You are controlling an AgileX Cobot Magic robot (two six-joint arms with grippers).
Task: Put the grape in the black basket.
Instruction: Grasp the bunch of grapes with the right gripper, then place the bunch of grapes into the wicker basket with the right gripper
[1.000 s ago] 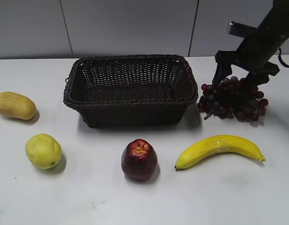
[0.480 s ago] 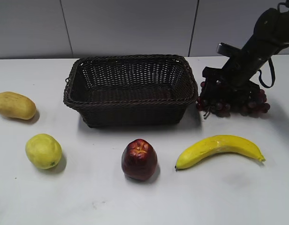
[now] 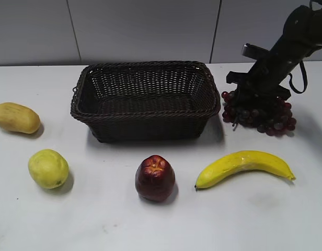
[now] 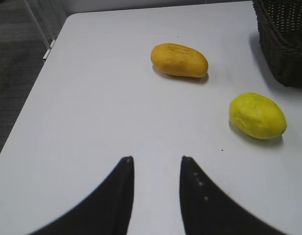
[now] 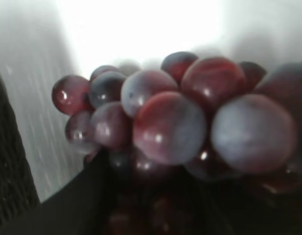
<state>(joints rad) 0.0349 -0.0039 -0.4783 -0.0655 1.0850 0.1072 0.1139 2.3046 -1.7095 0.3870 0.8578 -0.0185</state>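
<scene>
Exterior view shows the right gripper down on the bunch of small round dark purple-red grapes, which sits just right of the large rectangular dark woven wicker basket. This is the grasping step; the fruit is not yet in the basket. Its jaws appear clamped on the bunch, and the right wrist view is filled with grapes between dark fingers. Next comes a lift clear of the braided rim, then a carry leftward over the basket. Compared with half a second ago, the gripper is lower and the bunch still rests on the table. The left gripper hovers with jaws apart over the white table.
</scene>
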